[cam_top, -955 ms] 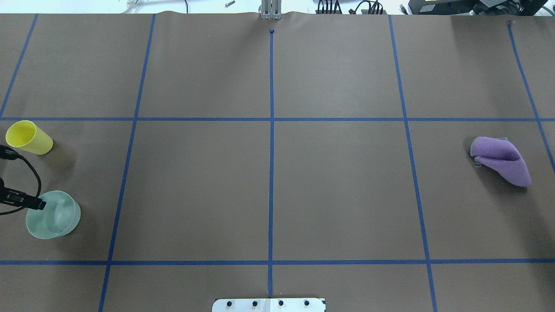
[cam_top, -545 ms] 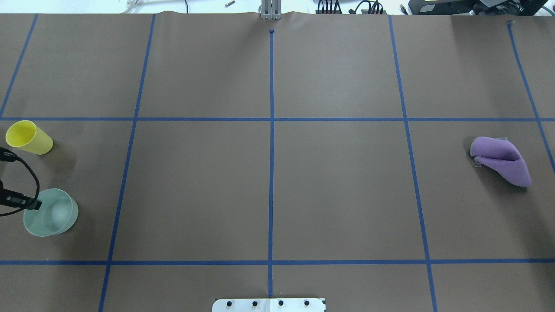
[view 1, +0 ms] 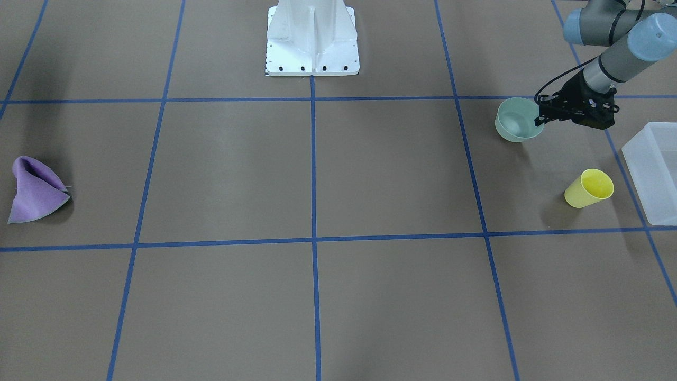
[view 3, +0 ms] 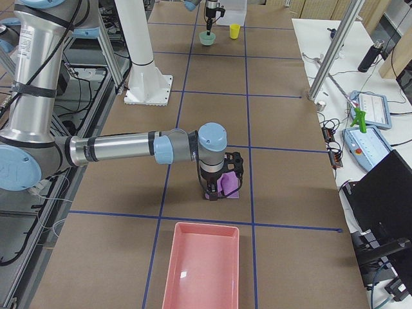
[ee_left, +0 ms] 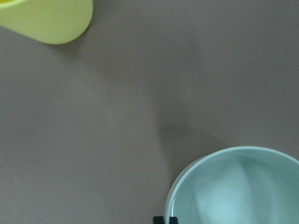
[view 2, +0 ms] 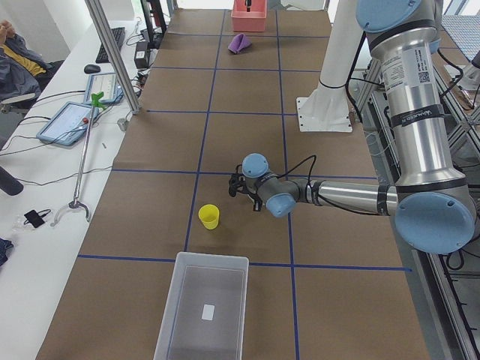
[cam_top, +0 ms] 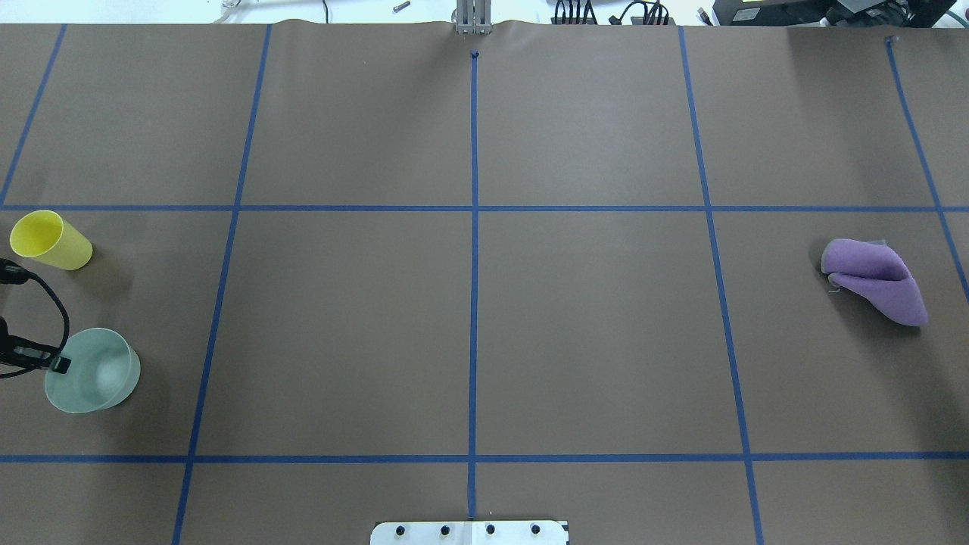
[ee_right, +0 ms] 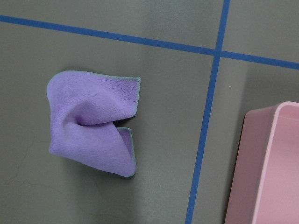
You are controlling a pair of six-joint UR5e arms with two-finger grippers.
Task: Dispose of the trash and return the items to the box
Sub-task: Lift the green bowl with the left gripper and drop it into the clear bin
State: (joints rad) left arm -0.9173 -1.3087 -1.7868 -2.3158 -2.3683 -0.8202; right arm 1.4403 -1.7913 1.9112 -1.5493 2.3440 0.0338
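Note:
The mint-green bowl is at the table's left edge and also shows in the front view. My left gripper is shut on the bowl's rim, as the front view shows. In the left wrist view a fingertip shows at each side of the bowl's rim. The yellow cup stands upright beyond the bowl. The frosted box stands past the cup. My right gripper shows only in the exterior right view, at the purple cloth; I cannot tell its state.
The purple cloth lies crumpled at the right and shows in the right wrist view. A pink tray stands near it. The white robot base is at the table's near edge. People and tablets are beside the table.
My left gripper has drawn back slightly toward the left edge, and the bowl in it has shifted and tilted a little. The cup and the cloth have not moved.

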